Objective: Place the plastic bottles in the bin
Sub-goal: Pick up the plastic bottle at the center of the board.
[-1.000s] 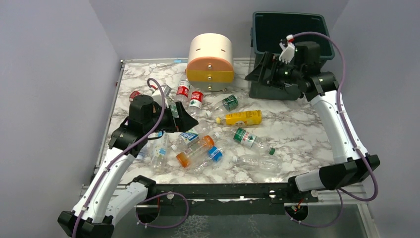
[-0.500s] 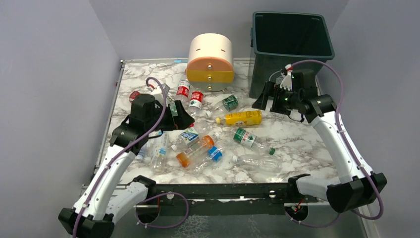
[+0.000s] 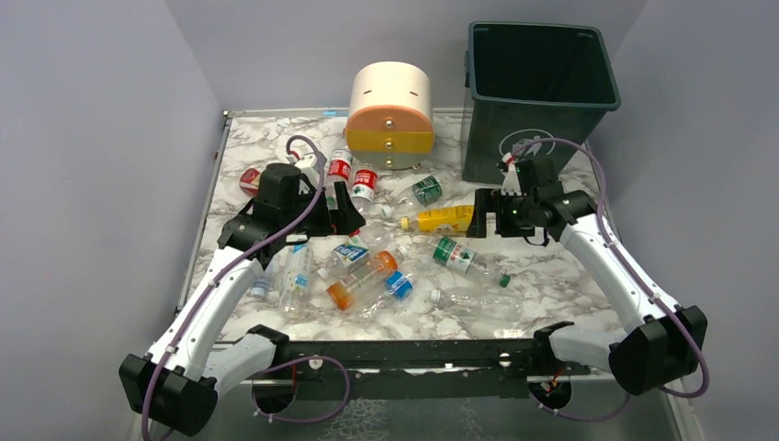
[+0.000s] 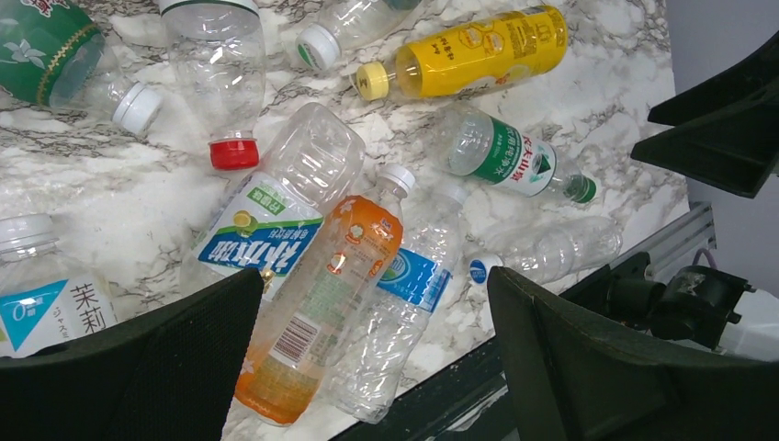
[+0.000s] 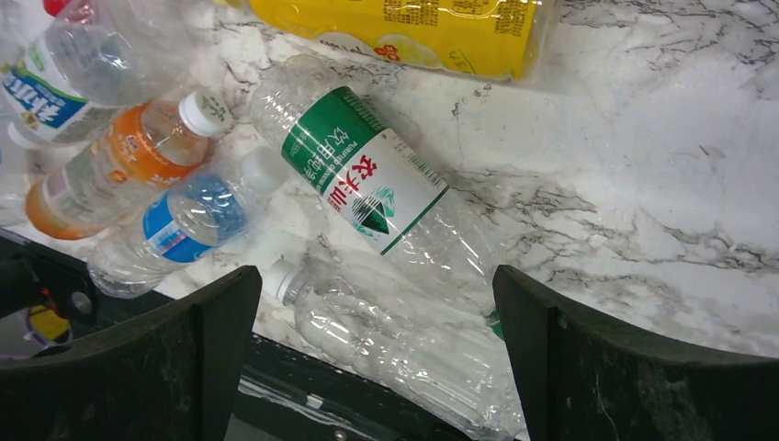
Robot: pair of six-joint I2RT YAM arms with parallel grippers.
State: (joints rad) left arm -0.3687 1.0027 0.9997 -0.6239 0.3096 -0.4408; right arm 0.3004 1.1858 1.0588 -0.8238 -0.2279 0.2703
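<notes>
Nearest you, a clear unlabelled bottle point(image 3: 478, 300) lies on the marble worktop point(image 3: 570, 248). To its left, the orange bottle point(image 3: 361, 279) and a blue-labelled bottle point(image 3: 398, 285) touch side by side. Your left claw point(image 3: 338, 213) hangs spread wide above that cluster, gripping nothing. Your right claw point(image 3: 484, 214), spread and empty too, hovers over the green-labelled bottle point(image 5: 367, 184), close to the yellow bottle point(image 3: 447, 218). Beyond lie two red-labelled bottles point(image 3: 341, 168), then the round drawer unit point(image 3: 390, 110) and, far right, the dark green bin point(image 3: 487, 138).

Plastic bottles point(image 3: 363, 278), mostly clear, lying scattered on marble tabletop point(image 3: 542, 255); dark green bin point(image 3: 496, 129) upright, far right.
</notes>
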